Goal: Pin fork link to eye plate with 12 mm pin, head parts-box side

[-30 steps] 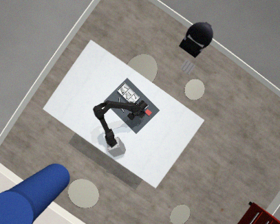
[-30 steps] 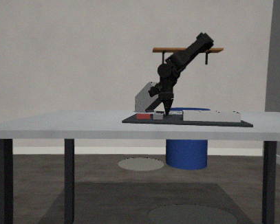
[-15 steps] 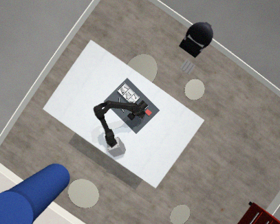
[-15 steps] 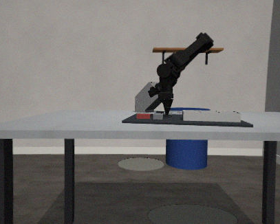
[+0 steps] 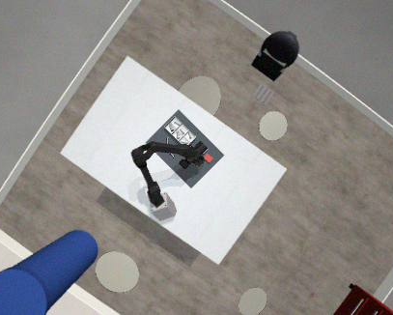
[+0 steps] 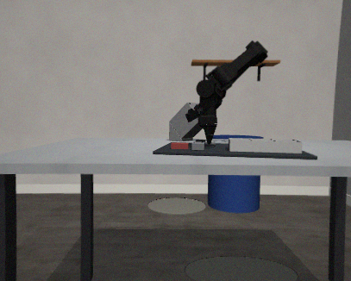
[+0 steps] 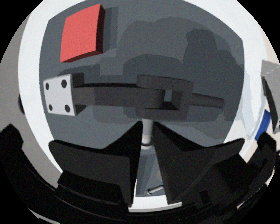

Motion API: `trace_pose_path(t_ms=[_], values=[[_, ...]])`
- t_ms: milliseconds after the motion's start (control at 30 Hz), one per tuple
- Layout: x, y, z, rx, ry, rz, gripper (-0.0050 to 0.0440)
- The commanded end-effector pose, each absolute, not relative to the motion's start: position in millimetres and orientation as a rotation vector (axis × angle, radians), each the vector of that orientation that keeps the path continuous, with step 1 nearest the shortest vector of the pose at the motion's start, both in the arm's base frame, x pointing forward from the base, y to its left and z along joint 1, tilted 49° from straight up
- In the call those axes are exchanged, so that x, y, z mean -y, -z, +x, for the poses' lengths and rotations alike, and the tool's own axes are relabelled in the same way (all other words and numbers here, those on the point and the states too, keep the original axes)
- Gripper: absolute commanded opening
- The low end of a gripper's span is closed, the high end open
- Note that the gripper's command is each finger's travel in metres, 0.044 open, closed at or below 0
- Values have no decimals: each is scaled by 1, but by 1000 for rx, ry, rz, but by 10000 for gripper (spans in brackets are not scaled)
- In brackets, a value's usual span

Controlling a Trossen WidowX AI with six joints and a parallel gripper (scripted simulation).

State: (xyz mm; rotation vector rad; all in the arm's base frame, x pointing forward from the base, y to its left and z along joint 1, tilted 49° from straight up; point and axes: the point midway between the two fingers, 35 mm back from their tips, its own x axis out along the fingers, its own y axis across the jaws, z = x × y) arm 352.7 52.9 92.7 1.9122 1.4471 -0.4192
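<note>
In the wrist view my gripper [image 7: 147, 125] is shut on a thin grey pin [image 7: 147, 129] that points toward the joint of the dark fork link [image 7: 165, 94] and the eye plate [image 7: 98, 92]. The eye plate runs from a light grey bolted block [image 7: 59, 95] on the left. The pin's tip stands inside the fork's near cheek. In the side view the gripper [image 6: 209, 139] hangs just above the dark mat [image 6: 234, 152]. In the top view the gripper [image 5: 195, 156] is over the mat beside a red square [image 5: 209, 157].
A red square pad [image 7: 83, 31] lies on the mat beyond the block. A white parts box [image 5: 179, 128] [image 6: 265, 146] sits at the mat's other end. A blue cylinder [image 6: 234, 190] stands on the floor behind the table.
</note>
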Motion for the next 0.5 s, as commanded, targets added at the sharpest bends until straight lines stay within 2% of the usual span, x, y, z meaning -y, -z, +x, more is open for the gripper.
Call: trace_pose_path(t_ms=[0, 467], values=[[-51, -89, 352, -1446, 437, 1913, 13], [-52, -92, 353, -1446, 437, 1913, 13]])
